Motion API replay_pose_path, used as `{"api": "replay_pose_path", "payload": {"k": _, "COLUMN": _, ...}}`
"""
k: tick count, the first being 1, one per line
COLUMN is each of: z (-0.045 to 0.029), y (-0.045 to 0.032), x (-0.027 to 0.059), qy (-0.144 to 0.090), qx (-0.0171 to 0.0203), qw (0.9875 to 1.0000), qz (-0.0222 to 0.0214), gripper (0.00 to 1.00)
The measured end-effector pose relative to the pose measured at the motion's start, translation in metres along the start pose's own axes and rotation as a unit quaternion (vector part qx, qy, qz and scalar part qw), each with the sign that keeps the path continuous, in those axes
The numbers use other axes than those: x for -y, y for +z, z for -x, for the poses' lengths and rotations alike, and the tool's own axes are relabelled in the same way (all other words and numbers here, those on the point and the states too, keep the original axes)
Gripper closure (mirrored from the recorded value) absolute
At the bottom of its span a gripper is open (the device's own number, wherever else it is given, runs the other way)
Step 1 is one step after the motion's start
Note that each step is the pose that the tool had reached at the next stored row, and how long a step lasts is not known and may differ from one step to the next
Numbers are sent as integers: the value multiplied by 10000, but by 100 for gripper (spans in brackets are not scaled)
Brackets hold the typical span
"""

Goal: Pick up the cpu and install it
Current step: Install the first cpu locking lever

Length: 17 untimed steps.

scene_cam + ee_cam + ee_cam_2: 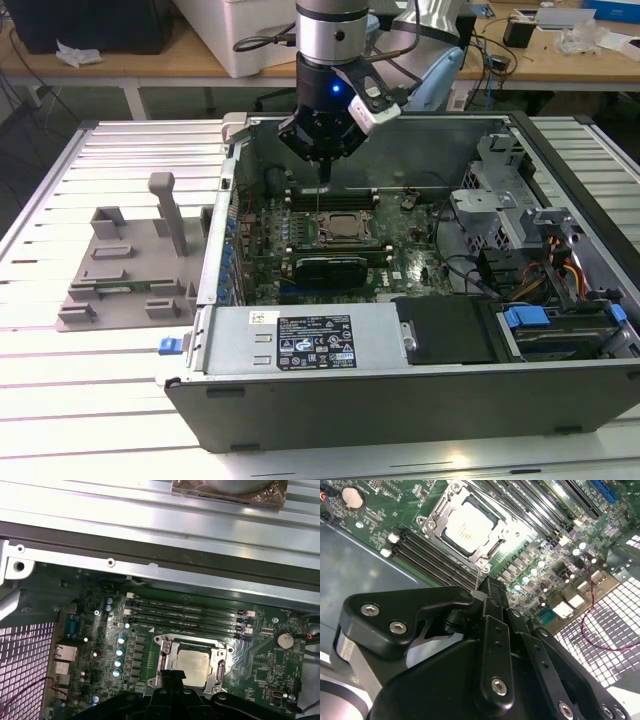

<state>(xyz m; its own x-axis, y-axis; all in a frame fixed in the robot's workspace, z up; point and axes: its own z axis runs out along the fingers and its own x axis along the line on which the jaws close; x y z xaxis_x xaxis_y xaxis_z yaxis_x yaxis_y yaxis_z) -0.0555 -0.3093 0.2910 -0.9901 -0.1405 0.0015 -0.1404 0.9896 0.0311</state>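
Install step apparently done: small silvery square cpu seated in silvery socket frame; black gripper above, state indiscernible.

You see the open computer case from above its front edge in the exterior view; both wrist views look down closely (past the gripper) at the motherboard.

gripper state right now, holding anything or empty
Gripper: cannot tell if open or shut; it hangs above the silvery socket frame, where the small square silvery-grey cpu sits.
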Motion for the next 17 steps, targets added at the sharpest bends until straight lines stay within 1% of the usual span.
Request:
{"api": "replay_pose_path", "payload": {"k": 4, "z": -48, "y": 0, "x": -7, "qy": -1, "qx": 0, "qw": 10000, "qz": 0, "gripper": 90}}
{"api": "replay_pose_path", "payload": {"k": 12, "z": -172, "y": 1, "x": -24, "qy": -1, "qx": 0, "qw": 10000, "qz": 0, "gripper": 90}}
{"api": "replay_pose_path", "payload": {"k": 17, "z": -230, "y": 1, "x": -32, "qy": 0, "qx": 0, "qw": 10000, "qz": 0, "gripper": 90}}
